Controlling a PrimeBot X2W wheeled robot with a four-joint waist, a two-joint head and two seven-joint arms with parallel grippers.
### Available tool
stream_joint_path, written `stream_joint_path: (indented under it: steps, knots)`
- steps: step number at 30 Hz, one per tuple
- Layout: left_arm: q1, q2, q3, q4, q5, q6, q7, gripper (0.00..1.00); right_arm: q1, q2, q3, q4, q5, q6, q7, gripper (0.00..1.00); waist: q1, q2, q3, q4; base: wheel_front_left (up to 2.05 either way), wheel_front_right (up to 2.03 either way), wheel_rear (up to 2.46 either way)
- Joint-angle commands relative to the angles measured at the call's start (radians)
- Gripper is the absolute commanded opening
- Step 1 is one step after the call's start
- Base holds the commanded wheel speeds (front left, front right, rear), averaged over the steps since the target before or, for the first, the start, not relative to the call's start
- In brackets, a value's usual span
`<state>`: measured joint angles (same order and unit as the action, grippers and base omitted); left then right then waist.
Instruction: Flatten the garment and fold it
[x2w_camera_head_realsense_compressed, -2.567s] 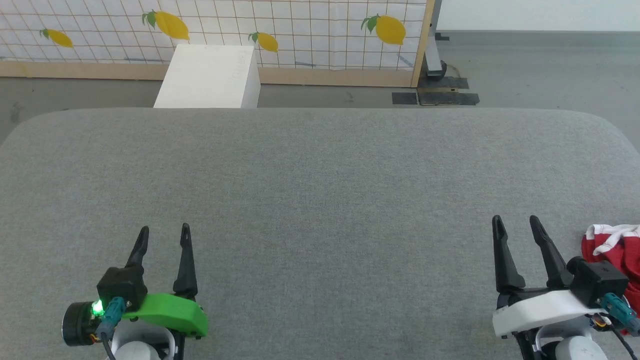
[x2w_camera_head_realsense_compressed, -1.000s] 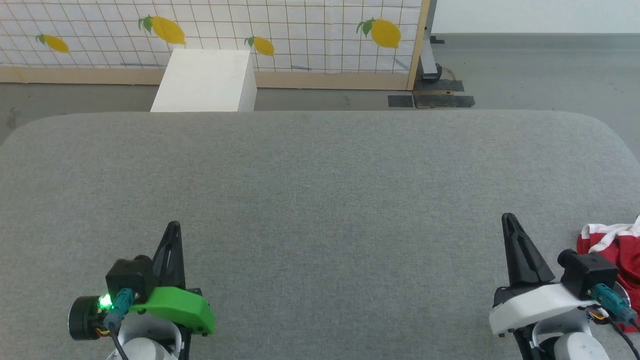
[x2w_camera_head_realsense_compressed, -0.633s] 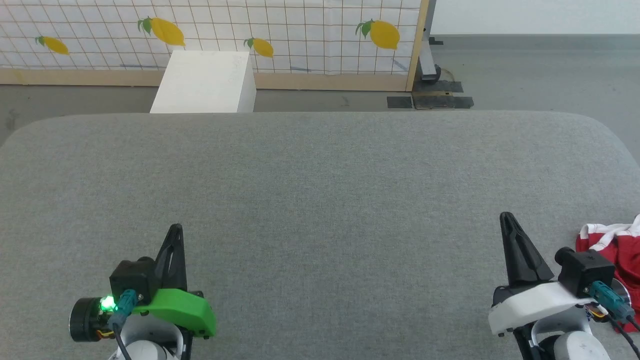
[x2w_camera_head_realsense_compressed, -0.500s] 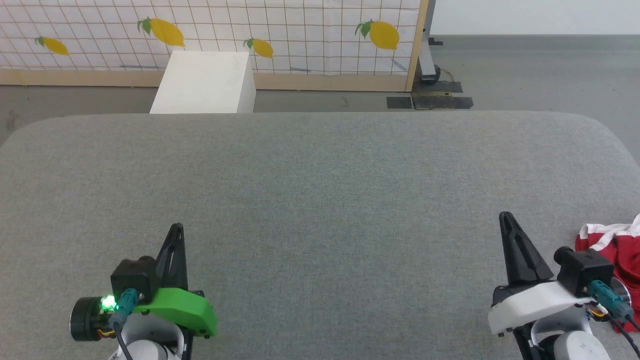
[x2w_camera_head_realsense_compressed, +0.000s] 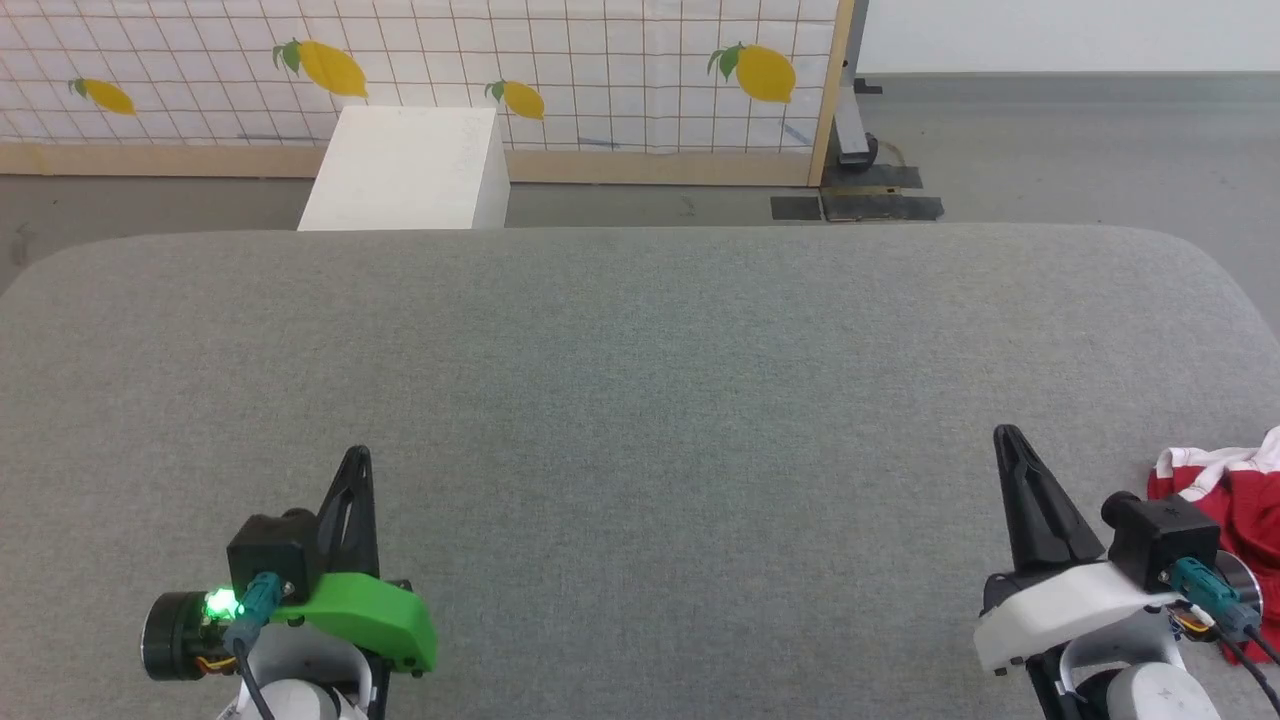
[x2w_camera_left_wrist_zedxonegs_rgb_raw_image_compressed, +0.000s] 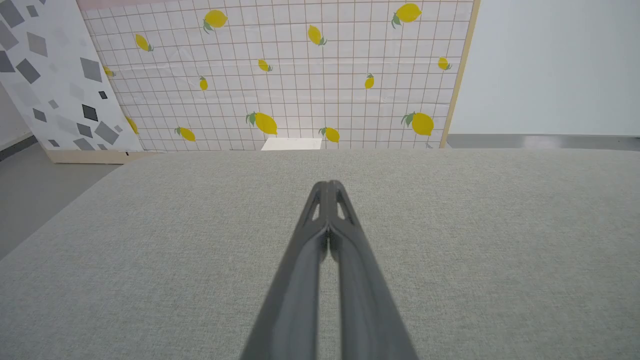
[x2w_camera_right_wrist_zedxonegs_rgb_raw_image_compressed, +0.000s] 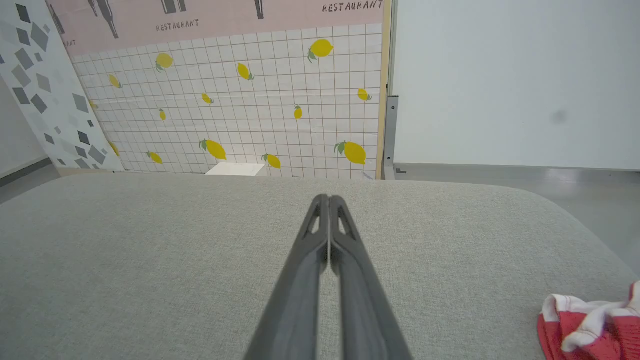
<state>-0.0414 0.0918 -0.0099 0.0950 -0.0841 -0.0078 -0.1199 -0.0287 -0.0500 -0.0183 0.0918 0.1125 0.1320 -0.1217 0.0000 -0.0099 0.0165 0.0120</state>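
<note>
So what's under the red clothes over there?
The red garment lies crumpled on the gray padded table, near its right edge, beside the right gripper. Whatever lies beneath the bunched cloth is covered, and part of the garment runs out of the picture.

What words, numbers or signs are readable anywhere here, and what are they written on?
"RESTAURANT": on the pink banner above the lemon-tile panel, right wrist view.
"RESTAURANT": once more, further right on that banner.
A cut-off fragment at the banner's left edge: unreadable.
The garment: no lettering shows on the part in view.
</note>
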Motion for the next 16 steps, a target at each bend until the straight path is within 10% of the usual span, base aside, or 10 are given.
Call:
stream_joint_path:
  steps: [1, 16]
  knots:
    - [0.014, -0.006, 0.003, -0.007, 0.011, 0.004, 0.006, 0.0, 0.013, 0.0, 0.002, -0.009, -0.015, -0.001, 0.008, 0.0, 0.0, 0.0055, 0.0, 0.0, 0.0, 0.0, 0.0]
    - [0.021, -0.016, 0.005, -0.031, 0.03, 0.005, 0.036, 0.0, 0.017, 0.0, 0.006, -0.031, -0.041, -0.001, 0.038, 0.0, 0.0, 0.0067, -0.005, -0.003, 0.0, 0.0, 0.0]
